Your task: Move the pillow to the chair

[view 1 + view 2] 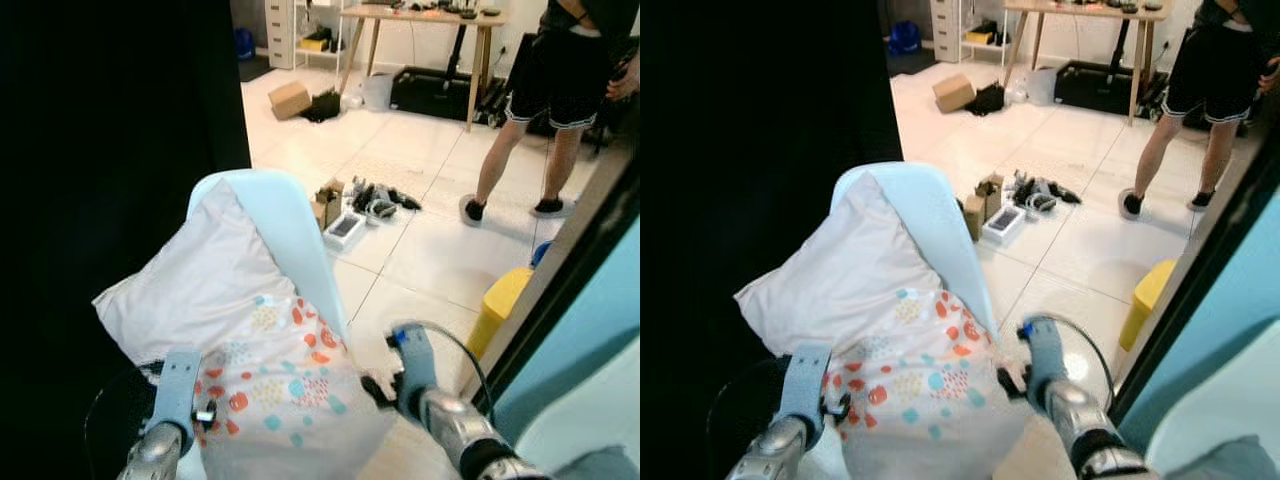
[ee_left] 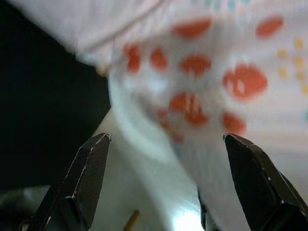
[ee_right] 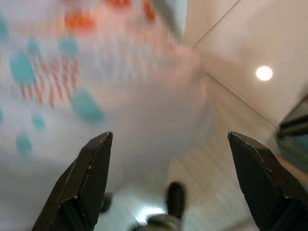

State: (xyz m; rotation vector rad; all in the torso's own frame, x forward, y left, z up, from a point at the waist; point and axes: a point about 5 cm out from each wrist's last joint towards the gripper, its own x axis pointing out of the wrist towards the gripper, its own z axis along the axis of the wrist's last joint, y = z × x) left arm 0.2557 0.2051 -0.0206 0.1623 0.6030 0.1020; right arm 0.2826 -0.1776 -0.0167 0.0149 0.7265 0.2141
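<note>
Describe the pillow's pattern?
The pillow is white with orange-red and teal blotches and small yellow dots; clearest in the left eye view.

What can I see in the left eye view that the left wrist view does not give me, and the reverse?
The left eye view gives the room: the pale blue chair with the pillow against it, both grippers, left and right, at the pillow's sides, a person standing on the tiled floor, a yellow object and a cardboard box. The left wrist view gives the left gripper's two black fingers spread wide apart, close up. Both show the pillow's orange dotted fabric.
</note>
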